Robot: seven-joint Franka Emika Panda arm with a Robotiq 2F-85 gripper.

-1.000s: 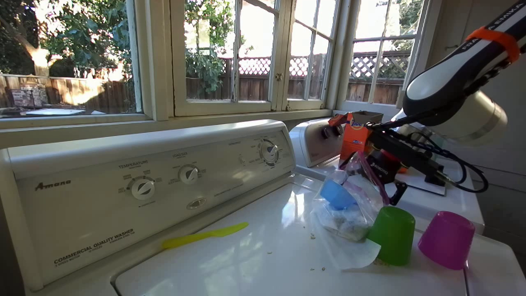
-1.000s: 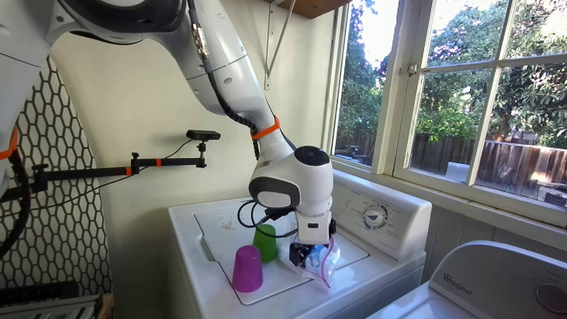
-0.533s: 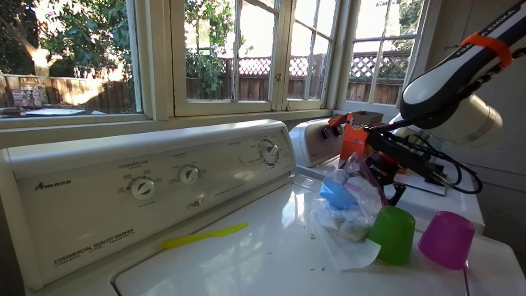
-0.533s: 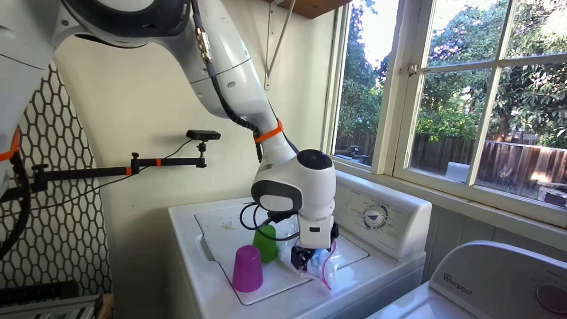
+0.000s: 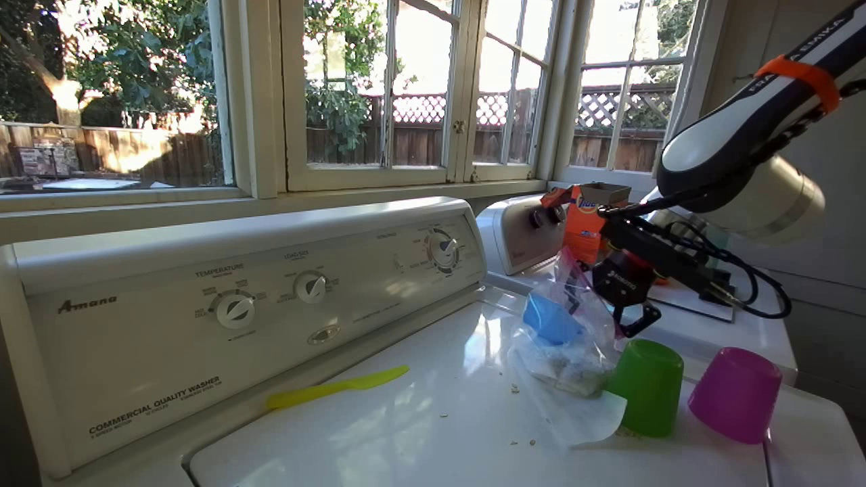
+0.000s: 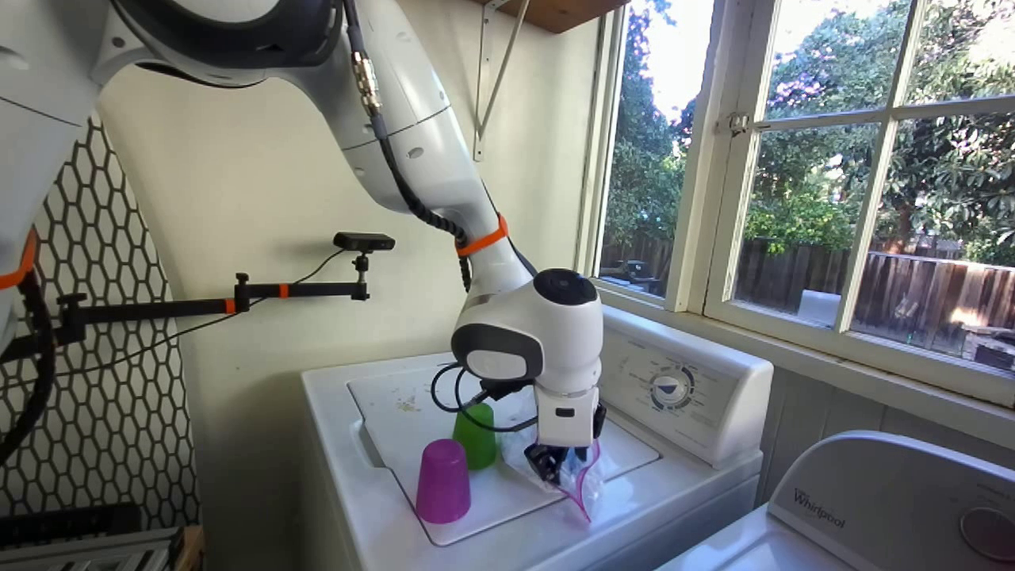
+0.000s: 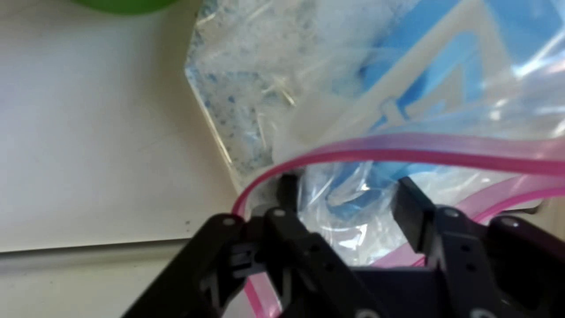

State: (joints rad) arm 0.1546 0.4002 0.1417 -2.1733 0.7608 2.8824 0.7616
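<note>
From over here the gripper has its fingers spread partway, nothing pinched that I can see, right at the gaping mouth of the plastic bag on the washer. The blue cup is in that bag, tilted, above some pale stuff. Can't tell if both fingers are inside the pink rim. My guess is the step is working them into the mouth, so go slow and check each side clears the rim before squeezing, or you'll bunch up loose plastic. Room-wise: green cup is upside down just beside the bag, purple cup next along, so don't swing that way. The bag's also near the washer edge facing the next machine, so no shoving outward. Dial panel walls off the back. Roomiest stretch of lid is toward the yellow knife.
</note>
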